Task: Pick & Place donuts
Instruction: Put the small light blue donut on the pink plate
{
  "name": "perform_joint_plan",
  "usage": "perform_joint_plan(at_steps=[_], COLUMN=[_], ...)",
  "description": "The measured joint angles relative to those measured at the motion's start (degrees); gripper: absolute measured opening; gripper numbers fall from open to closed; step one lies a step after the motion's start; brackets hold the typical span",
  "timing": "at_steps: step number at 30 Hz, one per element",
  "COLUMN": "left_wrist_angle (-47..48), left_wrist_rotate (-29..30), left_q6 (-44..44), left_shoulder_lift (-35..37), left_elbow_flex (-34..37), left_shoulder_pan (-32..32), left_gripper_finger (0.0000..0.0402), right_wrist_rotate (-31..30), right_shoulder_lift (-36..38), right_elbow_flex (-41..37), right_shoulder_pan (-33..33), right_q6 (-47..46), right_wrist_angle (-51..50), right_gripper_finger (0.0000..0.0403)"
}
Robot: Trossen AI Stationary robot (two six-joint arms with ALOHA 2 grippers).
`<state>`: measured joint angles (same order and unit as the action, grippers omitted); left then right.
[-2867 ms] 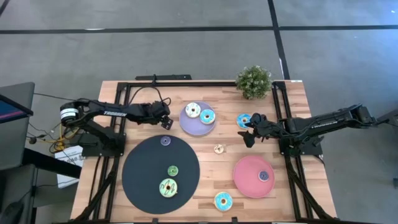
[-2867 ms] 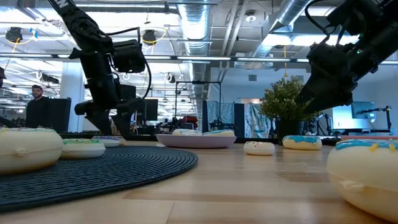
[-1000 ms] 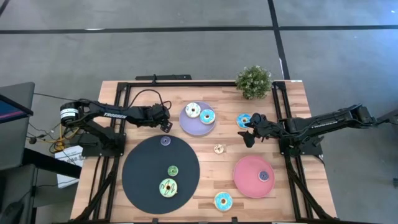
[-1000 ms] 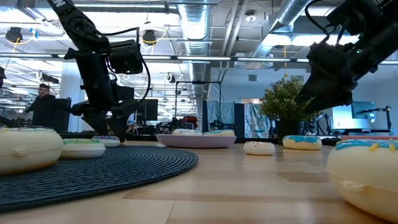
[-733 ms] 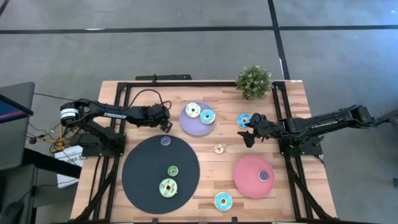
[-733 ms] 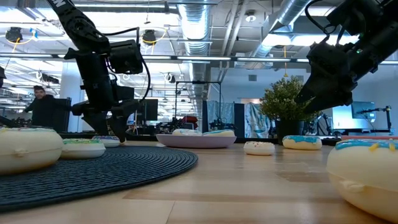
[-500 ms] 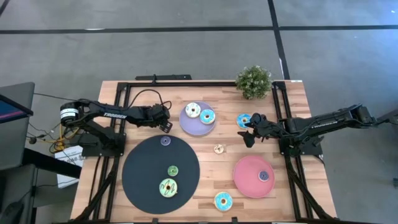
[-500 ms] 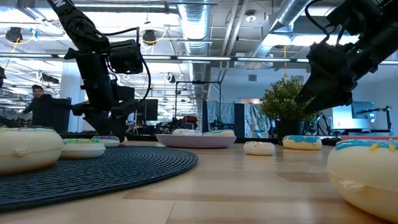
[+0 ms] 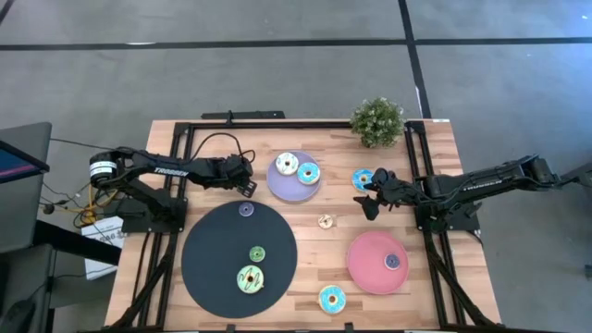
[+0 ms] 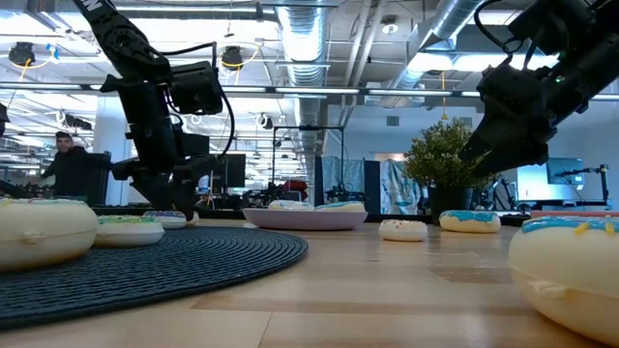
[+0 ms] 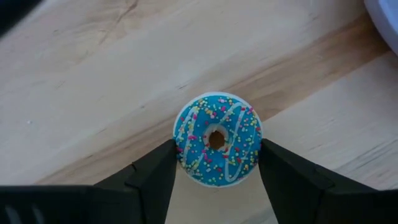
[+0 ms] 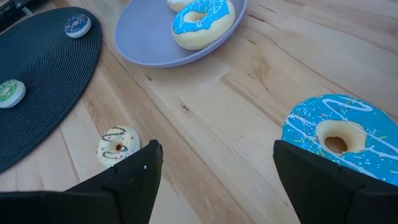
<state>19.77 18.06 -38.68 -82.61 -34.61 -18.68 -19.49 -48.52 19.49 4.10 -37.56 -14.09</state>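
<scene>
Checking the grasp first: your left gripper (image 11: 217, 147) is down on the wood with its two fingers (image 11: 155, 177) pressed to opposite sides of the small blue donut (image 11: 233, 134), so it reads as pinching the ring, which lies flat on the board, centred between the fingers. Contact looks light, so confirm that both pads bear evenly before you lift. A toy ring this small will likely squirt sideways if one finger leads. Raise it straight up, clear of the board, and only then swing toward whichever plate you intend; the lavender plate (image 9: 294, 190) sits just beside the gripper and the black mat (image 9: 213, 242) just beyond it on the other side, so keep the wrist high enough to clear both rims. Your right gripper (image 9: 371, 200) waits with its fingers spread and empty, the large blue donut (image 12: 336, 140) just ahead of one fingertip. Note on views: only the left wrist view shows the small blue donut at all. In the high view the left gripper (image 9: 246, 184) covers it, and in the low view the fingers (image 10: 179, 198) reach table level but what they hold cannot be made out. The high view alone gives the layout of plates for the placement.
</scene>
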Motion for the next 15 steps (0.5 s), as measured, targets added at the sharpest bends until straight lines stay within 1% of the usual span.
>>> perform_joint_plan(at_steps=[6, 11, 15], left_wrist_angle=[0.0, -0.9, -2.0], left_wrist_rotate=[0.2, 1.8, 1.9], left_q6=[0.0, -0.1, 0.2], left_shoulder_lift=[0.0, 0.0, 0.0], left_elbow_flex=[0.0, 0.0, 0.0], left_shoulder_pan=[0.0, 0.0, 0.0], left_gripper_finger=[0.0212, 0.0212, 0.0212], right_wrist_rotate=[0.0, 0.0, -0.1], right_shoulder_lift=[0.0, 0.0, 0.0], right_elbow_flex=[0.0, 0.0, 0.0], right_shoulder_pan=[0.0, 0.0, 0.0], right_q6=[0.0, 0.0, 0.0], right_wrist_angle=[0.0, 0.0, 0.0], right_gripper_finger=[0.0296, 0.0296, 0.0296])
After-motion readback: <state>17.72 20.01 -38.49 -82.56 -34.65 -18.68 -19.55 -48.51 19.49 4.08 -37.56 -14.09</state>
